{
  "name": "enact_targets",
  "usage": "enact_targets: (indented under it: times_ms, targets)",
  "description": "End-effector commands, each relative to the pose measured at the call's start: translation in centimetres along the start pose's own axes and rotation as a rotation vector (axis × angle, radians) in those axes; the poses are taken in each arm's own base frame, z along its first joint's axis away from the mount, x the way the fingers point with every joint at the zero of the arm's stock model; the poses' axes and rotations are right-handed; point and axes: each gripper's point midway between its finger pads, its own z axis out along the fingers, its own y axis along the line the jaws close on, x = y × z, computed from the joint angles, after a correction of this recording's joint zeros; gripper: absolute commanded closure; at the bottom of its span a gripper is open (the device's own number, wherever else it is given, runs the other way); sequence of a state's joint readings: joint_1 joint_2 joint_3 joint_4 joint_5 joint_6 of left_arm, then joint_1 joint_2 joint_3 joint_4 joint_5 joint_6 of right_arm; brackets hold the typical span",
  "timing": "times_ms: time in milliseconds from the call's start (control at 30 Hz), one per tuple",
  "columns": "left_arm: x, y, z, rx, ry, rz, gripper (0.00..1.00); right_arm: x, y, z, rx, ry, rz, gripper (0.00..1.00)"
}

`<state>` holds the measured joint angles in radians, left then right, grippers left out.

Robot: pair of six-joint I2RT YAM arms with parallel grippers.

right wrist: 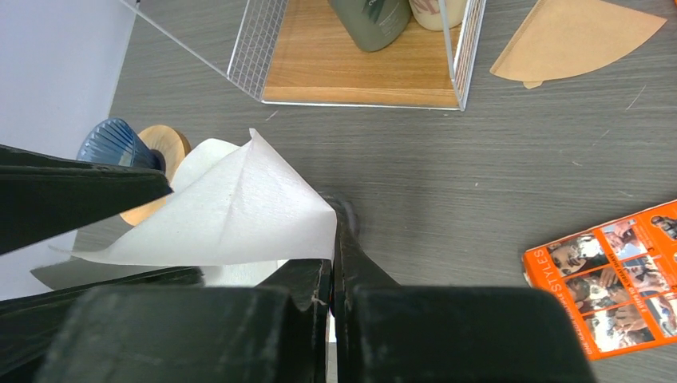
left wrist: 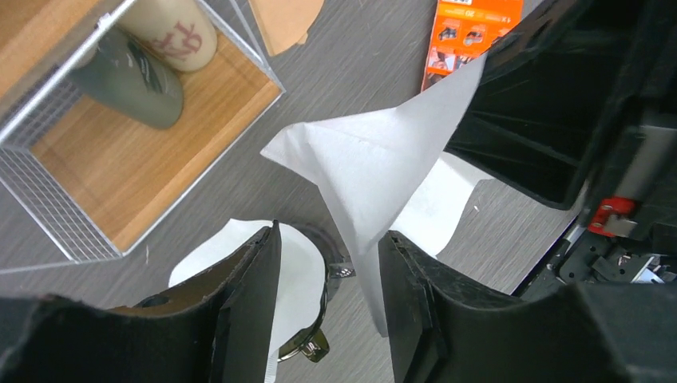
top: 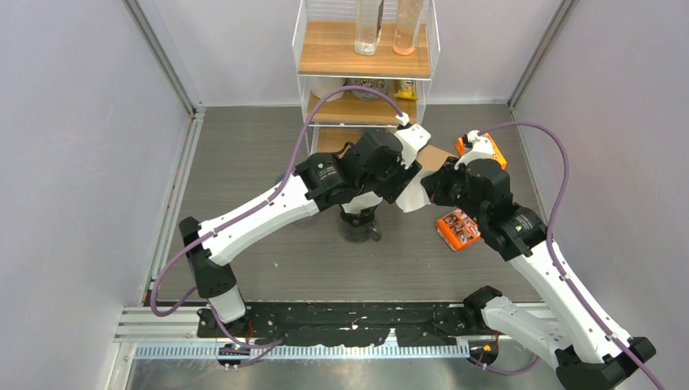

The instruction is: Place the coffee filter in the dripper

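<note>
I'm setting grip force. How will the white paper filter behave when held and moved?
Probably floppy: the white filter creases and fans out from the right tool, which pinches only its corner. Likely very light, since that small pinch carries it. It may crumple if squeezed, being thin folded paper.

Robot lab cell, this one: blank pale walls (top: 81, 162) on aluminium framing (top: 162, 57) box in a grey tabletop (top: 244, 154), a wire shelf (top: 325, 53) of staged bottles (top: 367, 28) stands just beyond the left gripper (left wrist: 331, 247), a cable rail (top: 325, 333) runs well in front of it
</note>
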<state>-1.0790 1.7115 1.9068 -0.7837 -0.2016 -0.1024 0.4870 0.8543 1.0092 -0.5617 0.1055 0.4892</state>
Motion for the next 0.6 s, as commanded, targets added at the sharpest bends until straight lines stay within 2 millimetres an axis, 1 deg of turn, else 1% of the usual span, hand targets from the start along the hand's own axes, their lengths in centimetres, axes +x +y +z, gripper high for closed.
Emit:
enact_targets:
  times_ms: [0, 133, 233, 367, 433, 567]
  targets:
    - [-1.2, 0.5, -0.2, -0.045, -0.077, -0.113, 0.47, -1.5, 0.7, -0.2, -0.026, -0.089, 0.118, 0.95]
    - [-1.0, 0.7, 0.1, -0.064, -0.090, -0.155, 0.51, -1.9, 0.5, -0.4, -0.011, -0.112, 0.152, 0.95]
    - [-0.8, 1.4, 0.0, -0.102, -0.092, -0.160, 0.66, -1.9, 0.3, -0.7, -0.007, -0.121, 0.157, 0.95]
    - [-0.6, 2.1, -0.5, -0.127, -0.093, -0.157, 0.79, -1.8, -0.5, -1.0, 0.028, -0.125, 0.146, 0.95]
    - [-0.5, 2.4, -0.6, -0.132, -0.096, -0.155, 0.87, -1.8, -0.5, -1.0, 0.028, -0.120, 0.133, 0.95]
    - [-0.5, 3.3, -1.0, -0.169, -0.098, -0.155, 0.96, -1.5, -0.4, -1.1, 0.023, -0.101, 0.100, 0.95]
